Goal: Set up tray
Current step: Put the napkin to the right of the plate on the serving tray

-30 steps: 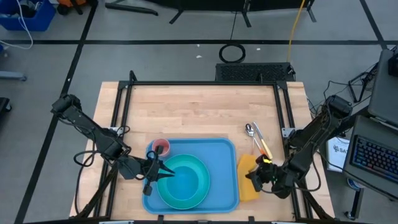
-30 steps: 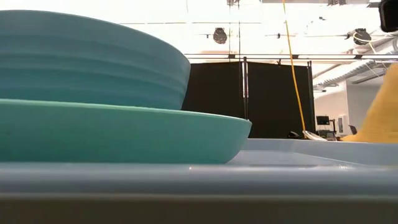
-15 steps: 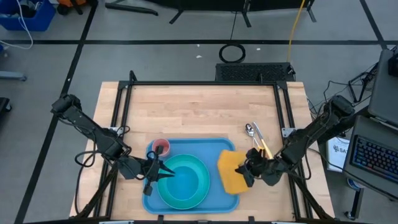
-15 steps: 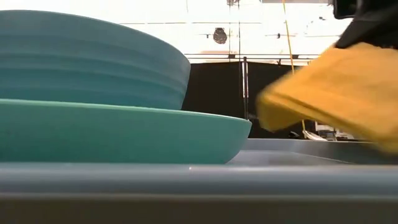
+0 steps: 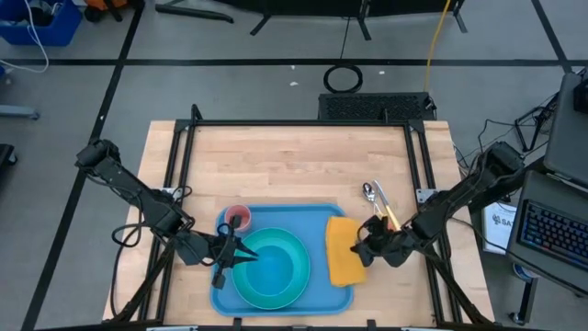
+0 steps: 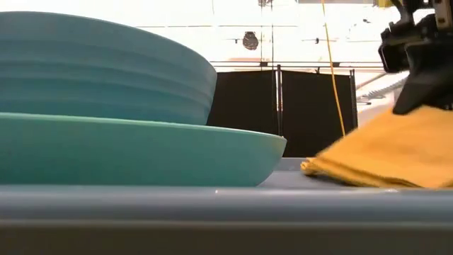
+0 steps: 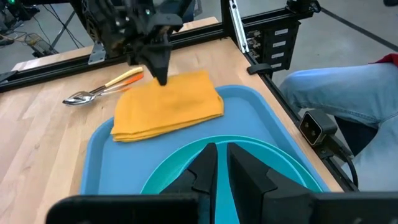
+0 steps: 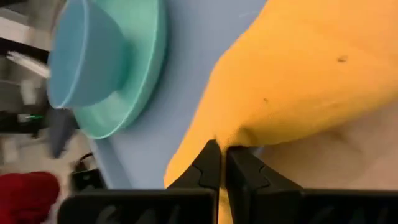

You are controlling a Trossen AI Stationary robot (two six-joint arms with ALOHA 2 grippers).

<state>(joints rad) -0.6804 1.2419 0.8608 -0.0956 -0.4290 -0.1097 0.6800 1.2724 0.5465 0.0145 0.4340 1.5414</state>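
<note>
The blue tray (image 5: 317,219) lies at the table's near middle. On its left part a cyan plate (image 6: 141,149) carries a blue bowl (image 6: 106,71). A folded yellow cloth (image 5: 342,253) lies on the tray's right part, and my right gripper (image 5: 361,246) is shut on its right edge. My left gripper (image 5: 250,258) hangs at the left edge of plate and bowl. Its fingers are slightly apart with nothing between them, and I see no touch. My right gripper pinches the yellow cloth's right edge (image 8: 239,134) between its two fingers. It comes slanting down from the table's right side. The cloth is folded in several layers. Its left part (image 6: 318,168) lies on the tray, and the held edge rises a little toward the fingers.
A pink cup (image 5: 238,218) stands in the tray's far left corner. A spoon and an orange-handled utensil (image 5: 378,200) lie on the wood right of the tray. Black frame rails (image 5: 294,123) border the table. A person's legs (image 7: 336,93) show beyond the near edge.
My right gripper has gone toward the table's left edge and down, still shut on the yellow cloth. The cloth, which lay on the wood right of the tray, has been lifted over the tray's right rim and now lies on the tray's right part.
</note>
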